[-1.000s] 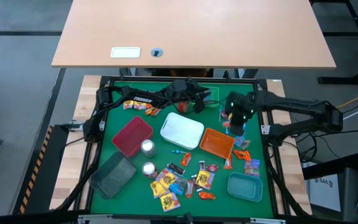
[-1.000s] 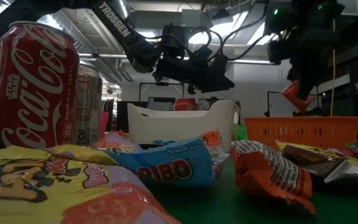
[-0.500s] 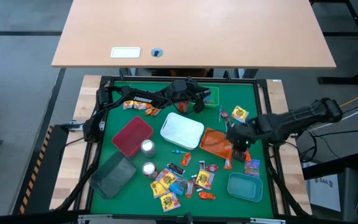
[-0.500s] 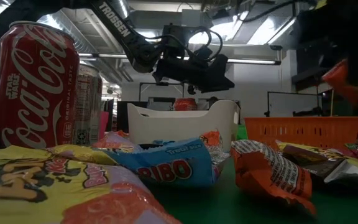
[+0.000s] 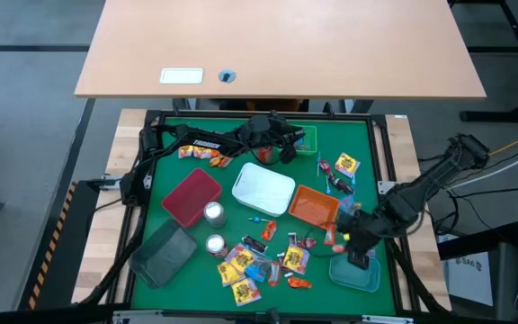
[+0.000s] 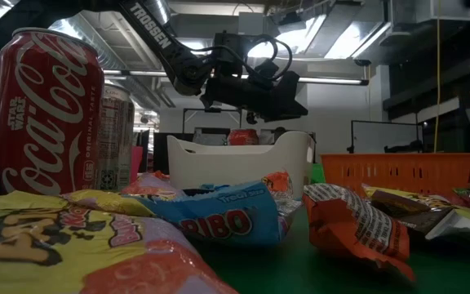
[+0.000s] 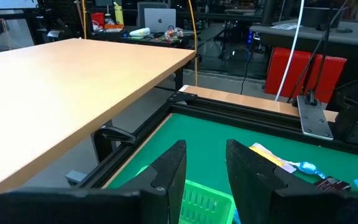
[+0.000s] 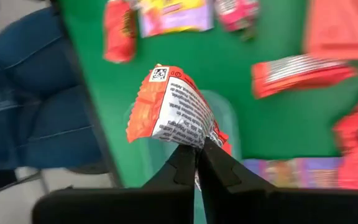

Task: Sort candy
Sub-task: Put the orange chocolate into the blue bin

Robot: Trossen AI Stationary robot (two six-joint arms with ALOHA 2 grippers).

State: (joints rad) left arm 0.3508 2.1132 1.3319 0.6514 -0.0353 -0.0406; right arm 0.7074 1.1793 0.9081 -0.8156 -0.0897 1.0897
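- The right tool [image 8: 197,155] hangs over the teal tray [image 5: 353,270] at about 4 o'clock on the green desk [image 5: 174,166], its fingers pinching an orange candy packet [image 8: 173,109].
- The left tool [image 7: 205,163] waits near 12 o'clock, by the green basket [image 7: 199,200], fingers slightly apart and empty.
- Loose candy [image 5: 259,261] is scattered along the 6 o'clock edge, beside two cans [image 5: 214,228].
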